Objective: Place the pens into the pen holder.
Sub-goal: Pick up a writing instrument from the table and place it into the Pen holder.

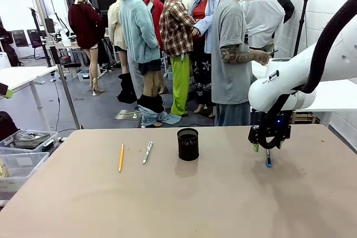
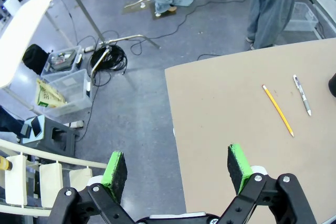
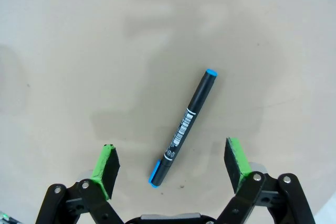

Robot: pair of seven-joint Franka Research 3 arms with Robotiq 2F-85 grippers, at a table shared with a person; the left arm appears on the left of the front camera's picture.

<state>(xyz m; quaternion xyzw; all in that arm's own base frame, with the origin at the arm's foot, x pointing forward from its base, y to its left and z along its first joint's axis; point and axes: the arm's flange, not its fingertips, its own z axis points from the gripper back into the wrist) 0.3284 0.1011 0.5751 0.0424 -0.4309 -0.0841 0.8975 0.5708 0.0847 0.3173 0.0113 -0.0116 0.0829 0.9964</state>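
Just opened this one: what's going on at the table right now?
The right tool hangs open just above a black marker with blue ends that lies flat on the tan table; nothing is gripped yet. The left tool is open too, held over the table's left edge. A yellow pencil and a silver pen lie left of the black mesh pen holder, and no pen sticks out of it.

The table [image 1: 167, 204] is plain tan. The pen holder [image 1: 188, 144] is black with a fine mesh pattern. The pencil [image 1: 121, 157] is yellow-orange and the pen [image 1: 147, 152] silver-white. The marker [image 3: 183, 128] is black with blue ends and a white barcode print. The right gripper [image 3: 171, 158] and the left gripper [image 2: 178, 166] are black with bright green pads. The right arm [image 1: 290, 82] is white.
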